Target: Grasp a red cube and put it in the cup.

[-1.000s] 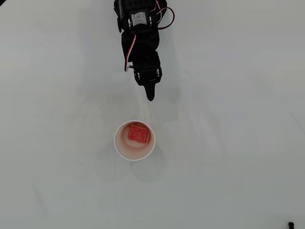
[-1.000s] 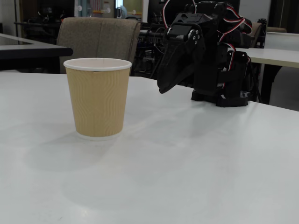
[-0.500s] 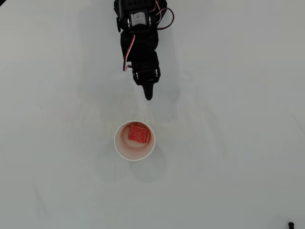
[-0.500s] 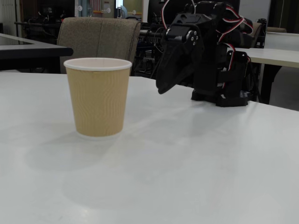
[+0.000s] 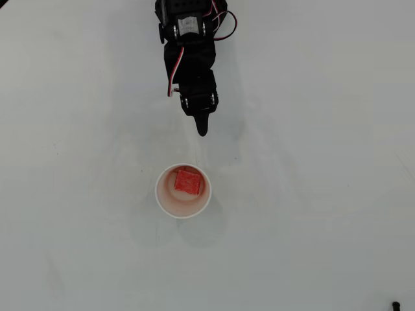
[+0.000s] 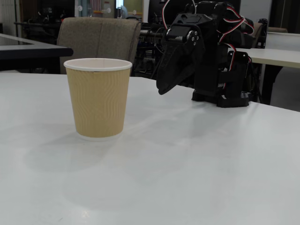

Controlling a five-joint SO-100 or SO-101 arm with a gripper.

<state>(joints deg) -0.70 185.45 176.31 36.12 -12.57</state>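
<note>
The fingers are shown in the overhead view drawn together to a single dark point with nothing between them, held apart from the cup toward the arm's base at the top of the frame. In the same view the red cube is seen lying inside the cup on its pale bottom, set toward the rim nearest the arm and turned slightly askew; the placement may therefore be judged complete. The cube's matte, speckled faces are likely to offer good friction, and its small size suggests a light, fairly stiff body best taken across two opposite flat faces, were it to be grasped again; whether it yields under pressure cannot be told. The white table around the cup is otherwise bare. In the fixed view the fingers are seen in profile, closed and empty, hanging above the table behind and to the right of the cup. The cup is shown upright, with a tan rippled paper wall and a rolled white rim; it is presumably light and easily tipped or crushed, so any contact with the rim would be ill-advised. The cube is hidden by the cup wall in this view.
</note>
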